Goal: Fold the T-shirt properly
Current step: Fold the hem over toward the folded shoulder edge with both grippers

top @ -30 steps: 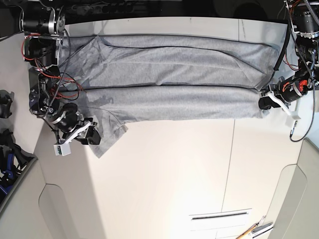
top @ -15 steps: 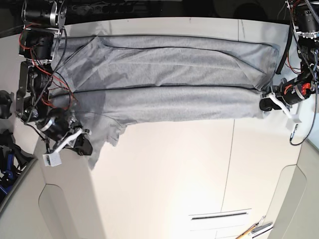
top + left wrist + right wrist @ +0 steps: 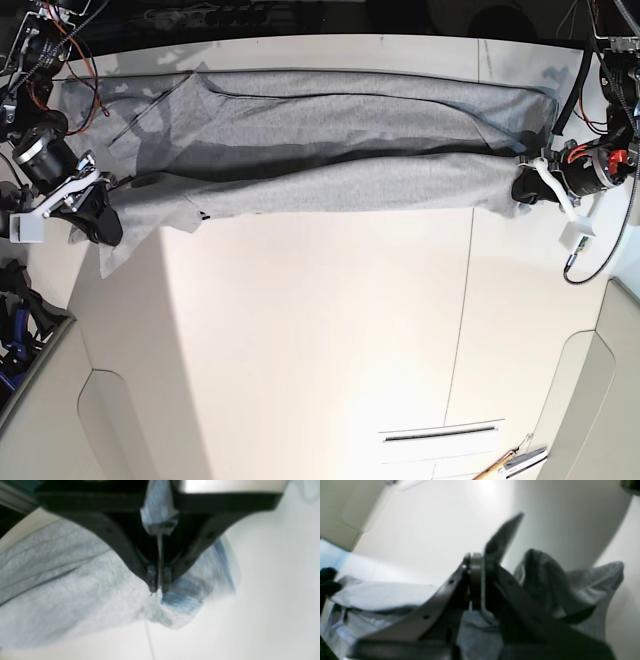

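The light heather-grey T-shirt lies stretched in a long band across the far side of the white table, its plain side showing. My left gripper at the right of the base view is shut on the shirt's right end; in the left wrist view the jaws pinch the cloth. My right gripper at the left is shut on the shirt's left end and holds it off the table; the right wrist view shows cloth hanging around the closed jaws.
The table's near half is bare white surface with seams. A slot and some tools lie at the front right edge. Dark gear sits off the table at the left.
My right gripper has pulled the shirt's left end up and outward to the left. The near folded edge has lifted and drawn tight, and the left gripper has risen slightly.
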`<action>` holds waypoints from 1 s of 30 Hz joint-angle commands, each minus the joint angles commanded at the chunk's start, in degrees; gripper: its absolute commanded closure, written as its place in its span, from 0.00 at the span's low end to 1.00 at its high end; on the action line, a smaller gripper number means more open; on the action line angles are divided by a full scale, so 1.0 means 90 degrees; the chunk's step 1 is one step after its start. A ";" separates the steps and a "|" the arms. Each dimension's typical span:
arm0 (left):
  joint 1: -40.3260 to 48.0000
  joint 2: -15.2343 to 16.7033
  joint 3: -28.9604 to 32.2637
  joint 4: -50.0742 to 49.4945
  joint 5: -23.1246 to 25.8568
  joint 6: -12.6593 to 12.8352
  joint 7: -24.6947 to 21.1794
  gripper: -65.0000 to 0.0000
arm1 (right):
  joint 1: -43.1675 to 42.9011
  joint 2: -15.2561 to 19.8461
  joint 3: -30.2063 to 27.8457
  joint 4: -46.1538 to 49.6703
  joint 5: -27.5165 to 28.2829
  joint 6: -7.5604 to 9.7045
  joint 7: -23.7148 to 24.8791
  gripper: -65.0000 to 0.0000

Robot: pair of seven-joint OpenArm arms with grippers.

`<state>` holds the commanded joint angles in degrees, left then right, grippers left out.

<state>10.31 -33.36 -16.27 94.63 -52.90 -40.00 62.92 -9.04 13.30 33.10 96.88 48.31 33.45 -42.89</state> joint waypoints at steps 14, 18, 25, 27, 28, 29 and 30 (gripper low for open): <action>0.0165 0.0002 -0.0005 0.0000 -0.0090 0.0000 0.0002 0.97 | -0.1100 -0.0663 0.0046 -0.0027 -0.0690 -0.0024 0.0000 1.00; 0.0163 0.0002 -0.0015 0.0000 -0.0284 0.0000 0.0015 0.97 | -0.1103 -0.0721 0.0046 -0.0027 -0.0665 -0.0027 -0.0002 0.79; 0.0185 0.0005 -0.0967 0.0000 -0.0964 0.0000 0.0364 0.64 | -0.1095 -0.0724 0.0226 -0.0024 -0.0129 -0.0024 -0.0095 0.69; 0.0306 0.0005 -0.1311 0.0000 -0.1183 0.0000 0.0466 0.54 | -0.1078 -0.0724 0.0357 -0.0024 -0.0027 -0.0022 -0.0095 0.69; 0.0386 0.0005 -0.1443 -0.0002 -0.1195 0.0000 0.0457 0.49 | -0.1059 -0.0724 0.0393 -0.0024 -0.0029 -0.0022 -0.0092 0.69; 0.0457 0.0005 -0.1532 -0.0002 -0.1185 0.0000 0.0457 0.44 | -0.1042 -0.0724 0.0413 -0.0024 -0.0032 -0.0022 -0.0092 0.69; 0.0512 0.0005 -0.1583 -0.0005 -0.1183 0.0000 0.0457 0.41 | -0.1042 -0.0724 0.0410 -0.0024 -0.0032 -0.0019 -0.0070 0.69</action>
<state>14.92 -33.32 -30.52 94.59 -63.55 -40.00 67.02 -18.41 6.79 36.80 96.66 48.03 33.28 -43.53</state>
